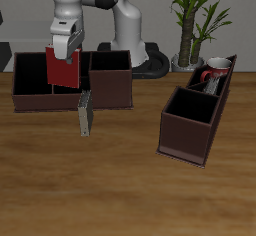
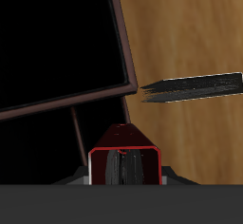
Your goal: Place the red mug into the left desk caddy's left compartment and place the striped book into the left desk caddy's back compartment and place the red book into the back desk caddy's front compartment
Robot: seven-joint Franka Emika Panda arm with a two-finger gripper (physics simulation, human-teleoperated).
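My gripper (image 1: 66,50) is shut on the red book (image 1: 62,69) and holds it upright over the back desk caddy (image 1: 40,102), with the book's lower edge about level with the caddy's rim. In the wrist view the red book (image 2: 123,157) shows edge-on between my fingers, beside the caddy's dark opening (image 2: 57,47). The striped book (image 1: 85,115) stands on edge on the table just in front of that caddy; the wrist view shows the striped book (image 2: 190,87) too. The red mug (image 1: 212,77) sits in the far end compartment of the left desk caddy (image 1: 186,140).
A potted plant (image 1: 195,20) stands at the back, behind the left desk caddy. The robot's base (image 1: 140,50) rises behind the back caddy. Bare wooden table (image 1: 110,190) stretches toward the front edge.
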